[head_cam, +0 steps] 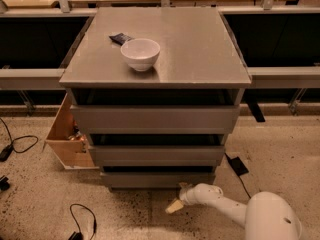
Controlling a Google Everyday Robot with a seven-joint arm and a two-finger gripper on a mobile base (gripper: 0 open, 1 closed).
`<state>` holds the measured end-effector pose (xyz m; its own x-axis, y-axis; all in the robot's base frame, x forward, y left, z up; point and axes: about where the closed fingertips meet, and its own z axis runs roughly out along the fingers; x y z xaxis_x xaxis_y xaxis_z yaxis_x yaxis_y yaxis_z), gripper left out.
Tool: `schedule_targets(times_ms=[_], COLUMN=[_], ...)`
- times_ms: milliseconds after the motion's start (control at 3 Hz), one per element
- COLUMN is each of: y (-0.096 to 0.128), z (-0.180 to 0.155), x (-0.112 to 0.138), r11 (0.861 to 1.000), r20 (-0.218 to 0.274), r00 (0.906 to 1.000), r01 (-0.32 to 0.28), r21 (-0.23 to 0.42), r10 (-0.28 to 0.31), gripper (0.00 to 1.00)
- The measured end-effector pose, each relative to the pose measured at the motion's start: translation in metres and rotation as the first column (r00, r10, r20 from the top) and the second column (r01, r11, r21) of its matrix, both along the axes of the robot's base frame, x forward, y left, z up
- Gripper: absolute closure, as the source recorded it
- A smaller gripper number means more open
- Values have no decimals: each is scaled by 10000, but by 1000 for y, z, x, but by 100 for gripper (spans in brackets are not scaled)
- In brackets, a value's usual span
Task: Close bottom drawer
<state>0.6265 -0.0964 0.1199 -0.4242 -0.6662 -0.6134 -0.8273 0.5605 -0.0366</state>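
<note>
One tool low at the bottom drawer's front

Tool (178, 196), on a white arm (225, 210), sits low over the speckled floor (280, 154), close to the front of the narrow grey flat-fronted bottom drawer (150, 179), right of centre. Tool opening: nearly full. Drawer stands slightly out, lowest of three. White round bowl (140, 53) rests on the grey table (200, 49) above.

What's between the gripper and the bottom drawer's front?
Nothing in the camera view: the gripper sits low, right against the bottom drawer front, with only speckled floor nearby.
</note>
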Motion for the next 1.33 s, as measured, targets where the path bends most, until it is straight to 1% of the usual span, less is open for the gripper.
schedule_targets(times_ms=[333, 667, 1000, 1333], y=[0, 1, -12, -31], z=[0, -2, 3, 19], x=[0, -4, -27, -64], r11=[10000, 10000, 9991, 9950], r20=[0, -74, -366, -802], r00=[10000, 10000, 9992, 9960], r01=[0, -43, -169, -468], r21=[0, -47, -393, -877], r10=[0, 43, 155, 398], gripper=[19, 42, 65, 89])
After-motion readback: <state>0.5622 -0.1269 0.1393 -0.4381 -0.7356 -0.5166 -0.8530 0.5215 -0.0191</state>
